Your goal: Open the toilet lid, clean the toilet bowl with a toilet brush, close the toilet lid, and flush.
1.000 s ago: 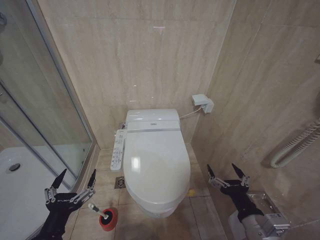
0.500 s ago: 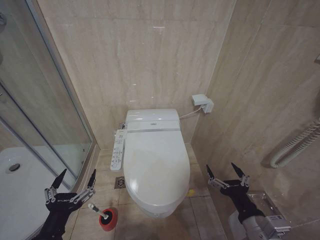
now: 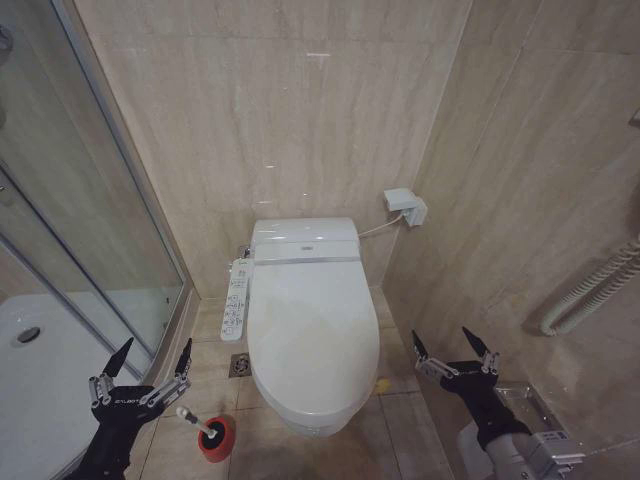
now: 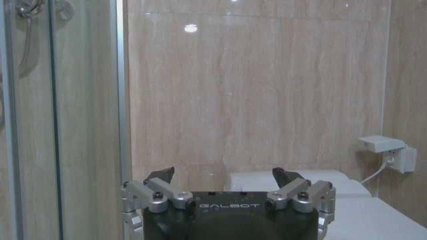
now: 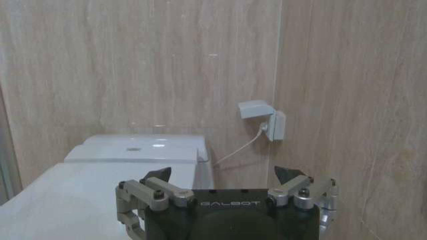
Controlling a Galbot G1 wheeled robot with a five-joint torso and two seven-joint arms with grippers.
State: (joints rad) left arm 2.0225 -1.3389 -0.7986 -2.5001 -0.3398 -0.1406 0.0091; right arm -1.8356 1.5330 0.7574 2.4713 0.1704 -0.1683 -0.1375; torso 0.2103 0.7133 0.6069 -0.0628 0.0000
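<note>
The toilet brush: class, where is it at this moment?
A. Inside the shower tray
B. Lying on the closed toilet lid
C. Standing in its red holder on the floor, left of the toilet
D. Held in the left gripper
C. The toilet brush stands in the red holder on the floor tiles, beside the open left gripper, which holds nothing; the toilet lid is down and bare.

One white ceramic toilet bowl point(image 3: 318, 425) stands here, with one glossy white oval plastic toilet lid point(image 3: 313, 335) and one narrow white button panel point(image 3: 236, 299). One thin white-handled toilet brush point(image 3: 196, 421) sits in one small red cup holder point(image 3: 216, 440). There are two black grippers: one left gripper point(image 3: 152, 357), one right gripper point(image 3: 452, 345). One white wall socket box point(image 3: 405, 206), one floor drain point(image 3: 240, 365).
</note>
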